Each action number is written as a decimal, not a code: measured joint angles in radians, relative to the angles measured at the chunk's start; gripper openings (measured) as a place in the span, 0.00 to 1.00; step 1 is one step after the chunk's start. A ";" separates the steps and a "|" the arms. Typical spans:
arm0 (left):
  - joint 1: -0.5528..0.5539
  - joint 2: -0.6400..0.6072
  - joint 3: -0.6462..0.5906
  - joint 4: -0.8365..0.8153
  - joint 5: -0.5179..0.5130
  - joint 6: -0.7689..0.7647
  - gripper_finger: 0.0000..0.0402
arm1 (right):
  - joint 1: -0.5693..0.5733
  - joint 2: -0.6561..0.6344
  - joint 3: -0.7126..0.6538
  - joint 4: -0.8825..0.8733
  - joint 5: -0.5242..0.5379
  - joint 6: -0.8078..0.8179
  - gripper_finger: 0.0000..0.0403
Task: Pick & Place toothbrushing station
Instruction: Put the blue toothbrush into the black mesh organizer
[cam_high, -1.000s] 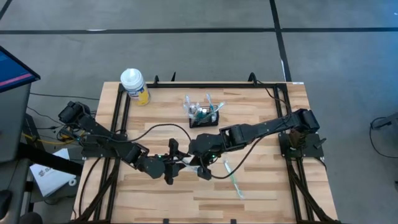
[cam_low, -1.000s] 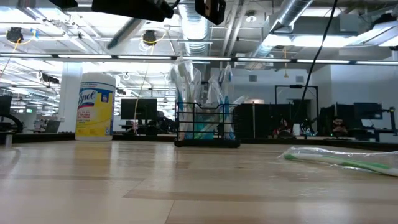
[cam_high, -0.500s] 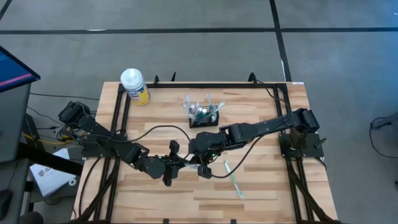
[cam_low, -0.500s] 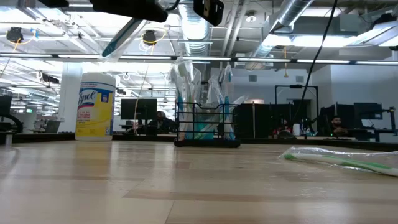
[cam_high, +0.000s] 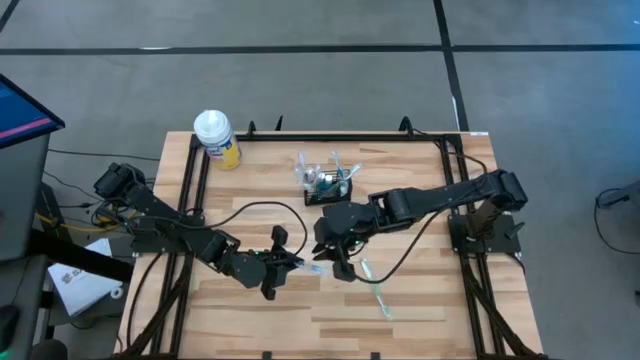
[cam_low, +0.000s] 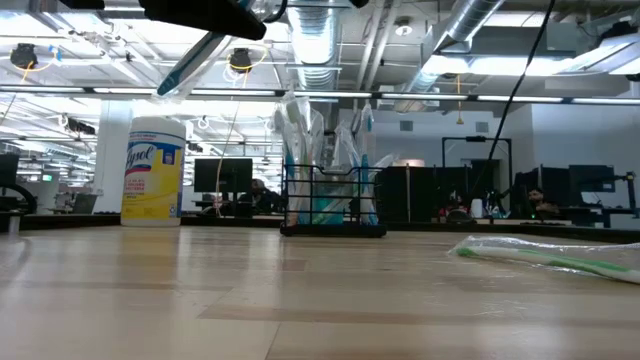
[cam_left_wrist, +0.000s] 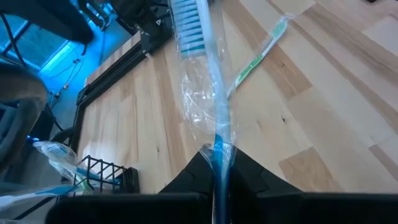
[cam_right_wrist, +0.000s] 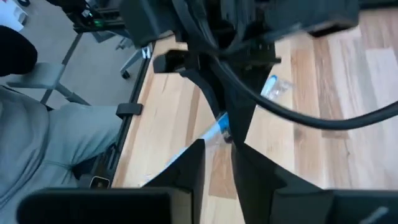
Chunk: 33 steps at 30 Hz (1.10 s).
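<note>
1. I am looking down on the wooden plank desk (cam_high: 420, 290), with pale and darker strips running across it and a black metal frame (cam_high: 190, 170) edging its sides.
2. The yellow wipes canister (cam_high: 217, 138), round with a white cap, is standing at the far left corner, well apart from everything else.
3. The toothbrushing station (cam_high: 329, 186), a small black wire-mesh box, is sitting upright near the far middle of the desk, with wrapped brushes sticking out of its top.
4. My left hand (cam_high: 293, 263) is holding a blue toothbrush in clear crinkled wrap (cam_left_wrist: 198, 93), fingers clamped on its handle, above the desk's middle.
5. My right hand (cam_high: 340, 268) is hanging just beside it; I cannot tell how its fingers are standing.
6. A green wrapped toothbrush (cam_high: 376, 289) is lying flat near the right hand.
</note>
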 joint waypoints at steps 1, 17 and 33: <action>0.000 0.000 0.000 0.000 0.000 -0.006 0.02 | 0.000 -0.008 0.000 -0.014 0.000 -0.012 0.19; 0.003 0.000 0.000 0.045 -0.001 -0.074 0.02 | -0.010 -0.080 -0.018 -0.168 0.111 -0.198 0.17; 0.017 -0.031 0.000 0.108 -0.011 -0.101 0.02 | -0.008 -0.323 -0.496 0.322 0.107 -0.166 0.17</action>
